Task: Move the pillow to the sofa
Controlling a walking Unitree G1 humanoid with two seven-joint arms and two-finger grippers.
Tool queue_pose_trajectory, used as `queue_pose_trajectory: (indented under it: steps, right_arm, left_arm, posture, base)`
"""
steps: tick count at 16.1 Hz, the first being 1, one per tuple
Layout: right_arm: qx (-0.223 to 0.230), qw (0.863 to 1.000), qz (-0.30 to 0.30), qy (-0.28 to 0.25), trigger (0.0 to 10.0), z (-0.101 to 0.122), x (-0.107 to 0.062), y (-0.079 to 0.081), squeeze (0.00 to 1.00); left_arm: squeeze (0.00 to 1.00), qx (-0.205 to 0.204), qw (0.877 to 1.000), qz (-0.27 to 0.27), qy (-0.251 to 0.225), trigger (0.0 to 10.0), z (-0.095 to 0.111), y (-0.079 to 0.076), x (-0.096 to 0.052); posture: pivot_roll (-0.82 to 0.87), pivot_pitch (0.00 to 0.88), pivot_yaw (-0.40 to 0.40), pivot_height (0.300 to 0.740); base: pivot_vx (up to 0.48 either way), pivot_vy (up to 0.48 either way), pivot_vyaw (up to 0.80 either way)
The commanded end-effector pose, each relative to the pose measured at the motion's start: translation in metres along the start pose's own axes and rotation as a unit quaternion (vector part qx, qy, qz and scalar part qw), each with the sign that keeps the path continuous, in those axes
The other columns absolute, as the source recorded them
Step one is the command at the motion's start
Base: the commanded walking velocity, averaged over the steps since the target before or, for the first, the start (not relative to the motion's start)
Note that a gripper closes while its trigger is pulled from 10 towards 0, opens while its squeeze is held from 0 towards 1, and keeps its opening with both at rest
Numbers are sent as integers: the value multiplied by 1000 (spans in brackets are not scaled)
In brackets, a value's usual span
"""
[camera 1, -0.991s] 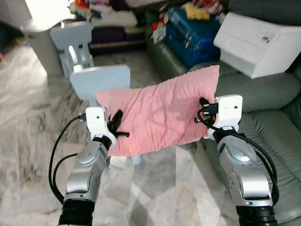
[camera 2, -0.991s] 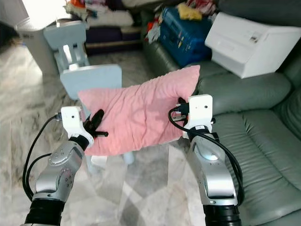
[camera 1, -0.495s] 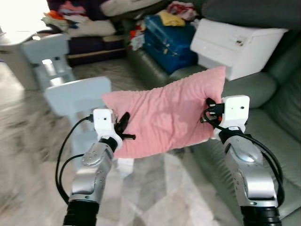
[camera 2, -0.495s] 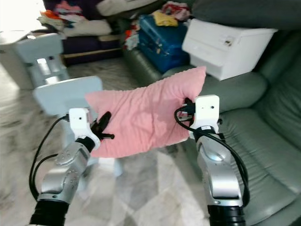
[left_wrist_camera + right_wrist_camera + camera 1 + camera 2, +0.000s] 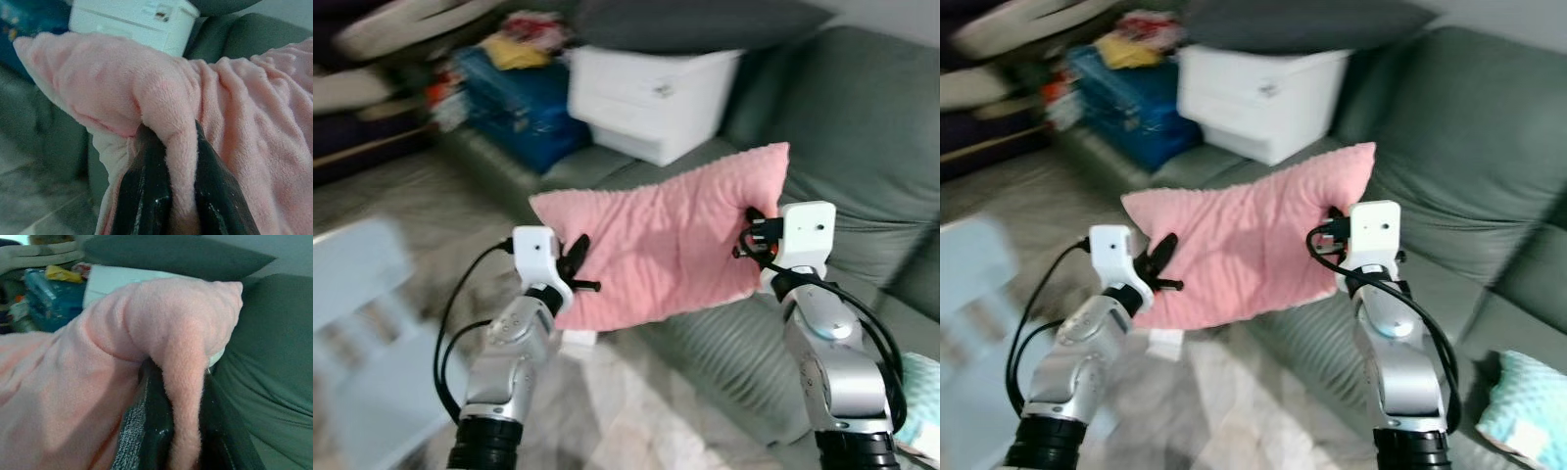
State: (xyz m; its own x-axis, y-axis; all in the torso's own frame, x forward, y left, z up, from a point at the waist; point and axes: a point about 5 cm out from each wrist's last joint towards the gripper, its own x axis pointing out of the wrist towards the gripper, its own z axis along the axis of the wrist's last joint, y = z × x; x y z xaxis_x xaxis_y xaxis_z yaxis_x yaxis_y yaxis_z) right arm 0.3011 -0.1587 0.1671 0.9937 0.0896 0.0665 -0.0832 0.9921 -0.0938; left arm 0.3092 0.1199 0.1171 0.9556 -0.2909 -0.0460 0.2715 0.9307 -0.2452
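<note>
Both of my arms hold the pink pillow (image 5: 671, 240) up in the air between them, stretched sideways at chest height, clear of the floor and of the sofa (image 5: 862, 147). It hangs in front of the green sofa seat, its upper right corner raised.

My left fingers (image 5: 146, 196) pinch a fold of plush at the pillow's left end; in the left wrist view the fabric bulges up between the two black fingers, which press on it from either side. My right fingers (image 5: 151, 426) pinch a similar fold at the pillow's right end, the pink ridge squeezed between them. In the head views my left gripper (image 5: 570, 262) sits at the pillow's lower left edge, and my right gripper (image 5: 751, 235) is at its right edge, half buried in the plush.

Behind the pillow, on the sofa seat, stands a white box (image 5: 651, 98) with a dark grey cushion (image 5: 695, 22) resting on top of it. Further along the sofa lies a blue case (image 5: 524, 103) with a yellow cloth (image 5: 514, 49) heaped on it. By the sofa's near right edge lies a pale turquoise cloth (image 5: 1523, 401). The marble floor (image 5: 607, 421) spreads below my arms, and the scene to my left is blurred.
</note>
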Motion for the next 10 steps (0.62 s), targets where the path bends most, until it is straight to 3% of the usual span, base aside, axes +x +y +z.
queue_pose_trajectory:
  steps: [1,8,10]
  right_arm:
    - [2,1000,15,-20,10000,10,2,9,0]
    - [3,1000,14,-20,10000,10,2,9,0]
    - [2,1000,14,-20,10000,10,2,9,0]
  left_arm:
    - [0,3,1000,8,-9,10000,5,6,-2]
    - [0,2,1000,3,-6,10000,4,5,-2]
    - [0,2,1000,5,-2,10000,3,5,-2]
  posture:
    - [-133,0,12,740]
    - [-134,0,13,740]
    - [-134,0,13,740]
  base:
    - [368,0,-600]
    - [408,0,-504]
    - [428,0,0]
